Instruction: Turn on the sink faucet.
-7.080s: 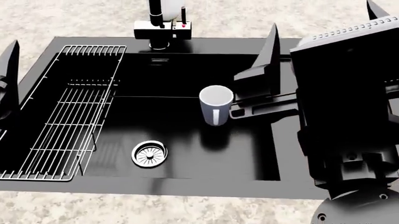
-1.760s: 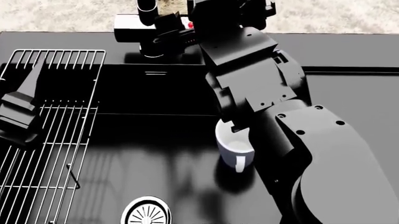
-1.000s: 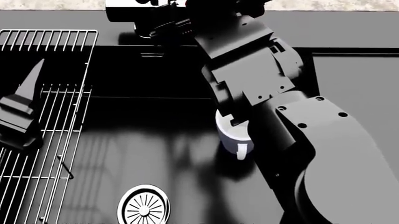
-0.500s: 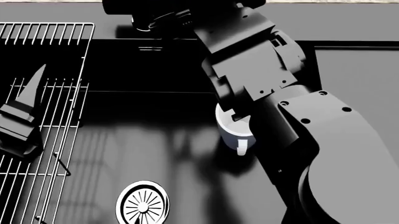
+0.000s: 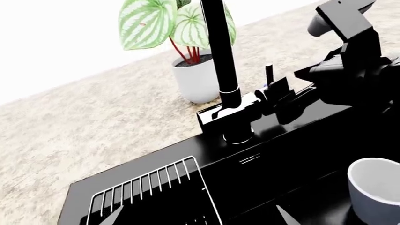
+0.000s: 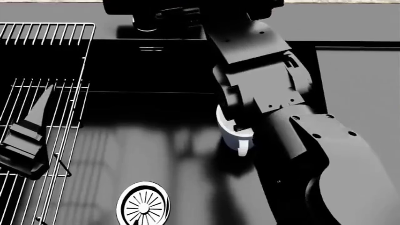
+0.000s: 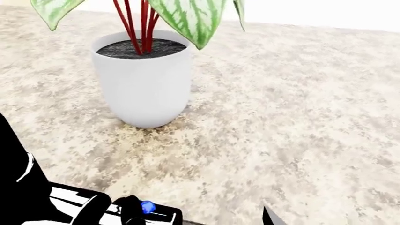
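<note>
Sink faucet [image 5: 226, 101] upright at the back rim of the sink [image 6: 156, 136], spout axis vertical. Right gripper [image 5: 281, 91] right beside its base, probably touching; jaws' state unclear. Left gripper [image 6: 28, 136] far off, jaws released.

We count one sink faucet [image 5: 222, 70], one sink [image 6: 156, 84] with one round drain [image 6: 143, 206] and one wire rack [image 6: 37, 93], and one white mug [image 6: 234, 133] standing in the basin. We also count one potted plant [image 7: 144, 75] on the speckled tabletop [image 7: 281, 117], and two robot arms, each with one gripper.
</note>
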Motion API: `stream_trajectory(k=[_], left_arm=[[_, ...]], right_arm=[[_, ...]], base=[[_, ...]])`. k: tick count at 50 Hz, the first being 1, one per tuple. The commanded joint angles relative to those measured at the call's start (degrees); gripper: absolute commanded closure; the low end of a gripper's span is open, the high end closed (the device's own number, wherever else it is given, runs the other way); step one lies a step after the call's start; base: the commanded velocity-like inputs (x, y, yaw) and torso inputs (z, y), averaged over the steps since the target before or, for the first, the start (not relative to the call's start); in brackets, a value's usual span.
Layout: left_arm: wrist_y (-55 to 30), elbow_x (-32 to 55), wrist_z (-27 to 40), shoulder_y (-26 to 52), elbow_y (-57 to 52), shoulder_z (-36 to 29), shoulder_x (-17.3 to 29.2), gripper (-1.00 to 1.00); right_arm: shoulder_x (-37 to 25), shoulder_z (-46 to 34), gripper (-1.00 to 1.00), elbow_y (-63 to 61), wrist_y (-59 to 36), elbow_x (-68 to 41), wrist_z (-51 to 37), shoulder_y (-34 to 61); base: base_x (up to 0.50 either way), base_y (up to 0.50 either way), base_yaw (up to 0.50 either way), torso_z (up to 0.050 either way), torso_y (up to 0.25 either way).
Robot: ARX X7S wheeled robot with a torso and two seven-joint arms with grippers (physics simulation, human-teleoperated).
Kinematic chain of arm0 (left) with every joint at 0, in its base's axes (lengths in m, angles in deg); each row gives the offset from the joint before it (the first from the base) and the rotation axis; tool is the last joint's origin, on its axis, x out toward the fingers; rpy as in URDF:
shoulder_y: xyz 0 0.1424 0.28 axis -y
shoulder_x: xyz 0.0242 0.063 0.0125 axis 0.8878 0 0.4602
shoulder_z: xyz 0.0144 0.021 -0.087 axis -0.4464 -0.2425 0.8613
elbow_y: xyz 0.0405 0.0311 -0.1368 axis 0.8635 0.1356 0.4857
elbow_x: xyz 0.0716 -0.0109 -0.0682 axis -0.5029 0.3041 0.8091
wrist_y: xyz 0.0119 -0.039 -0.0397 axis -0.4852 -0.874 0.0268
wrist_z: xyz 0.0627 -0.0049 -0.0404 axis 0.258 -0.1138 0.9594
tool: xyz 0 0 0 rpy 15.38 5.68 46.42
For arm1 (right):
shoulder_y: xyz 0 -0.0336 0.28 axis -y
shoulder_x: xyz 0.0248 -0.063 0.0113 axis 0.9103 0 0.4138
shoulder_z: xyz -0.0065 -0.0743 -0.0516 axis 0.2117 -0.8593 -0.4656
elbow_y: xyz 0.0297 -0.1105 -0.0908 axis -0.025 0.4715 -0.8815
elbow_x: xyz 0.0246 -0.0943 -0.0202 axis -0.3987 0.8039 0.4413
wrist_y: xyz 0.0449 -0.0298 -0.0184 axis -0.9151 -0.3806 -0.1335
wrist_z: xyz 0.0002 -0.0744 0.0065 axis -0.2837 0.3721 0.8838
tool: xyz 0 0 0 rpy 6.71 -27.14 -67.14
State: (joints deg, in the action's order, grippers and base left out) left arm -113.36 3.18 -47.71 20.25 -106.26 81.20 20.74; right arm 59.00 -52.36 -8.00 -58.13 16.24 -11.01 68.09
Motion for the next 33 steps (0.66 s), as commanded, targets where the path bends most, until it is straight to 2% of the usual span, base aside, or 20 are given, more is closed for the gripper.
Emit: stream_trajectory(k=[1,7,15,19,23,27,33], left_arm=[[3.4,-2.4,-1.1,-3.7,0.1,-1.0,1.5,-1.0],[5.8,-4.5,-2.0,-5.8,0.6,-2.0,1.8,-1.0],[7.5,-6.1,-2.8,-6.7,1.4,-3.4,1.7,-1.0],[8.9,-6.9,-3.2,-8.4,1.2,-3.4,2.2,-1.0],[8.7,-6.4,-3.0,-8.5,1.3,-2.9,2.3,-1.0],[9.4,-6.9,-3.2,-8.7,1.6,-3.1,2.4,-1.0],[9.9,-6.9,-3.0,-9.5,1.4,-3.0,2.6,-1.0]], right_arm=[[-6.0,13.8,-1.0,4.3,1.4,9.6,-4.9,-4.8],[-10.3,24.5,-1.0,4.2,2.6,14.6,-6.1,-5.9],[-15.3,28.6,-1.0,3.3,2.6,17.8,-7.7,-6.6],[-25.5,32.0,-1.0,-15.4,-1.2,13.3,-17.2,-12.9],[-32.4,35.6,-1.0,-26.8,-1.3,9.4,-23.4,-18.2],[-36.4,37.5,-1.0,-34.0,-1.4,7.3,-27.2,-21.5],[-38.2,37.5,-1.0,-40.7,-1.9,7.3,-29.0,-21.7]], base=[[0.0,0.0,-0.01,0.0,0.0],[0.0,0.0,-0.01,0.0,0.0],[0.0,0.0,-0.01,0.0,0.0],[0.0,0.0,0.0,0.0,0.0],[0.0,0.0,0.0,0.0,0.0],[0.0,0.0,0.0,0.0,-0.004],[0.0,0.0,0.0,0.0,0.0]])
